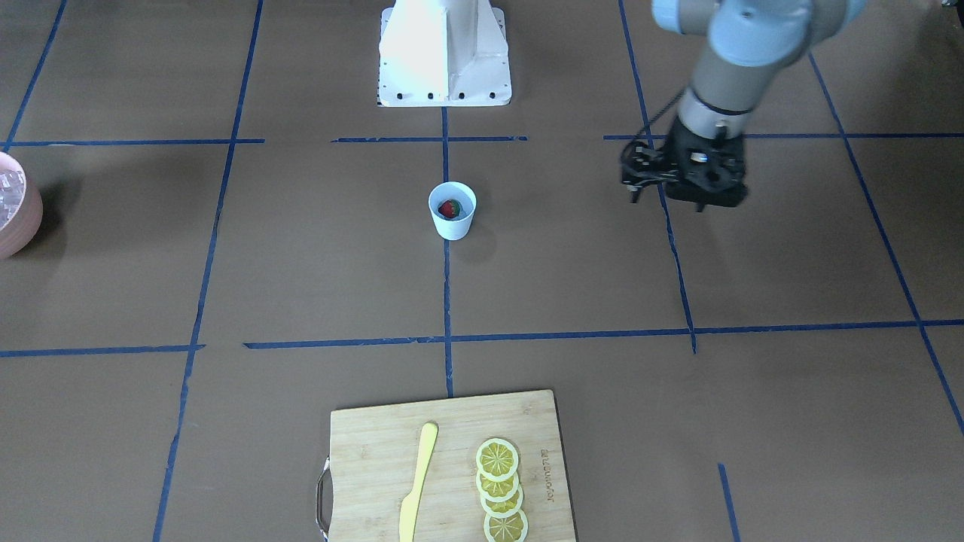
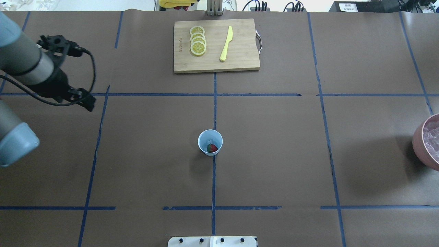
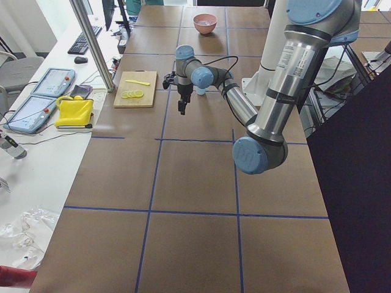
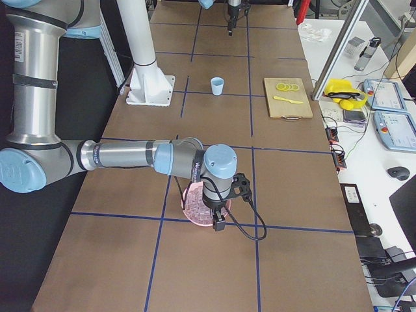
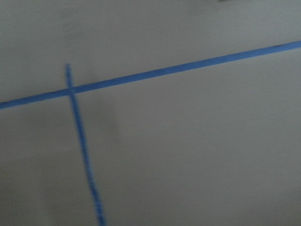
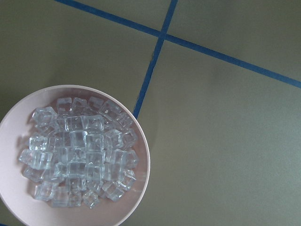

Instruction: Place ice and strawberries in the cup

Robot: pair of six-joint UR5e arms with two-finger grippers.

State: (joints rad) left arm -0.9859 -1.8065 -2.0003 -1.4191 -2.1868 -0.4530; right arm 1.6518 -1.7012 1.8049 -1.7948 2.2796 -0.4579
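The small white tapered cup [image 2: 207, 139], pale blue inside, stands mid-frame on the brown table [image 2: 274, 154] with the red strawberry [image 2: 213, 148] in it; a pale patch beside the berry may be ice. Clear ice cubes [image 2: 432, 140] fill the pinkish round bowl [image 2: 420, 144] at the right edge. The left gripper [image 2: 88, 103] hangs at upper left and the right gripper [image 4: 217, 224] over the bowl; I cannot tell whether either's jaws are spread.

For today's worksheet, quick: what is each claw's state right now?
Left claw: cannot be told.
Right claw: cannot be told; it hangs over the ice.
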